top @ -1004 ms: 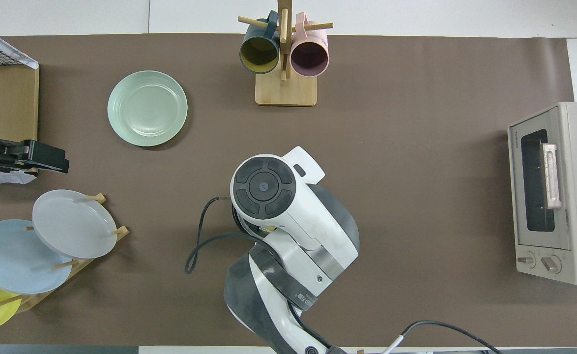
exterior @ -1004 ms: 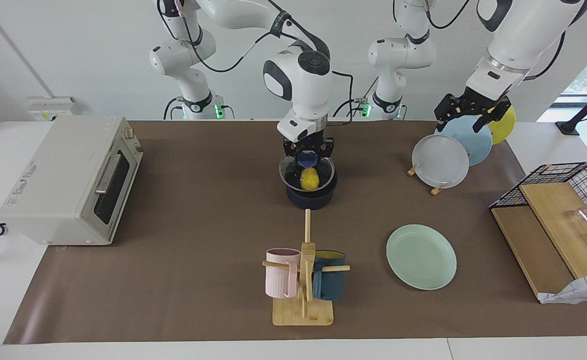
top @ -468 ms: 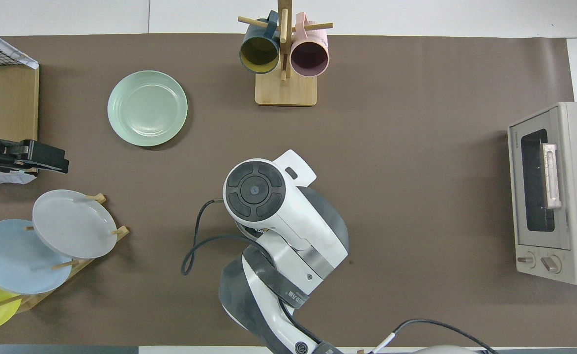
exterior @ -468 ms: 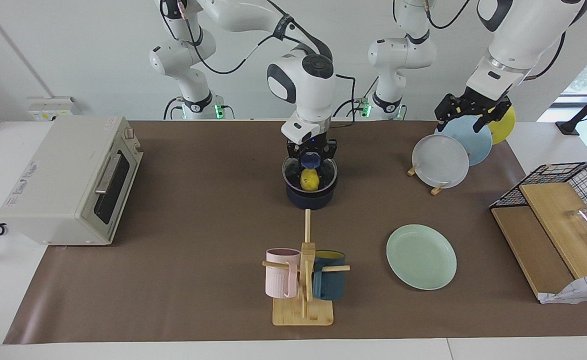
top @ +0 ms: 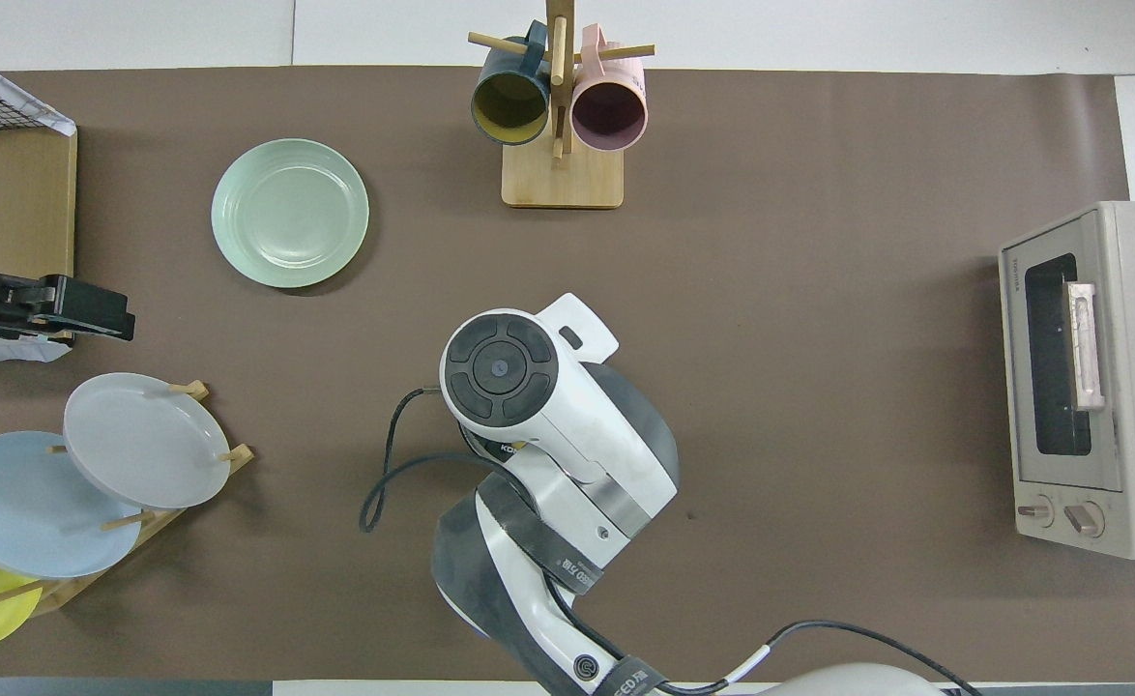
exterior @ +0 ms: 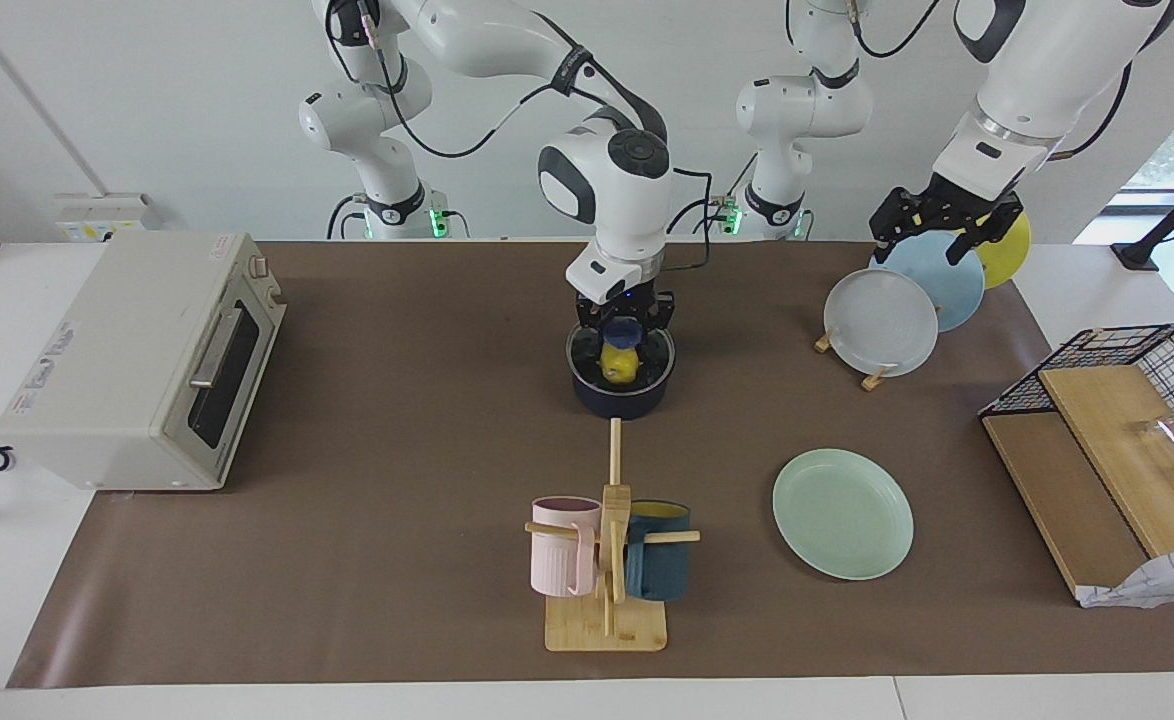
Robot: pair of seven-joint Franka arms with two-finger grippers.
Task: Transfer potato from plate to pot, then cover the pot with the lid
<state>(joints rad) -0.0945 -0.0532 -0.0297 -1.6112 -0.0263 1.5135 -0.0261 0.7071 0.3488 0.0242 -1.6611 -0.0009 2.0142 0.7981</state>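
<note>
Now at the covering step, right tool [exterior: 623, 318] pinching lid [exterior: 620, 352] knob over pot [exterior: 621, 392], potato [exterior: 622, 364] beneath; left tool [exterior: 945, 226] spread, waiting; next: seat, release.

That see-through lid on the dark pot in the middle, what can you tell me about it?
The lid is round clear glass with a metal-looking rim and a blue knob in its centre. It sits about level on the pot; the potato shows through it. The right end effector is shut on the knob from above. In the overhead view the arm hides the lid completely.
</note>
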